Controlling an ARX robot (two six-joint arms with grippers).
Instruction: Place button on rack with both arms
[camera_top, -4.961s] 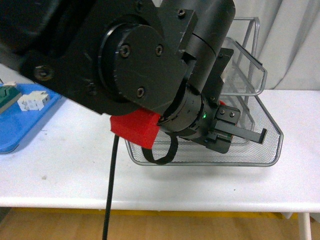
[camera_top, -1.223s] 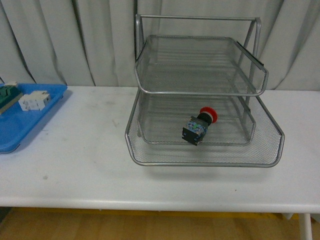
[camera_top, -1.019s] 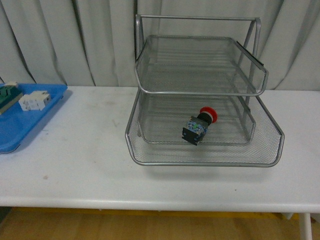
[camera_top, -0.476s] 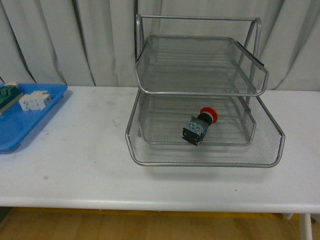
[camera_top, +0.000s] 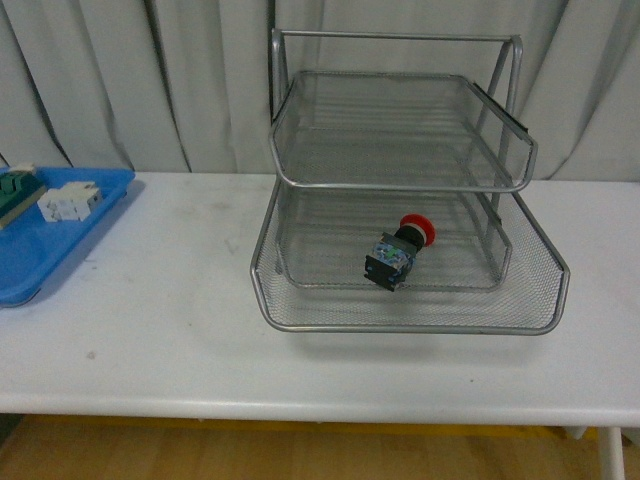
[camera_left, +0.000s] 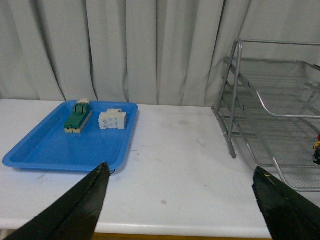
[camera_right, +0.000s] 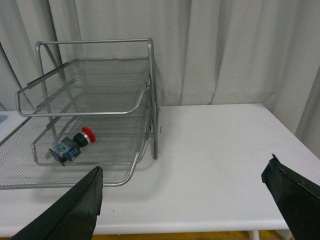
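step: placement looks done, both grippers already clear of rack (camera_top: 404, 326) | left gripper (camera_left: 180, 171): fingers wide, empty | right gripper (camera_right: 185, 166): same | button (camera_top: 399, 252): in a lower rack tier, under top tray | on its side, long axis diagonal, red cap toward rack's back-right

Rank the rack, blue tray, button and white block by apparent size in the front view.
1. rack
2. blue tray, partly cut off by the frame
3. button and white block: nearly alike, not ranked
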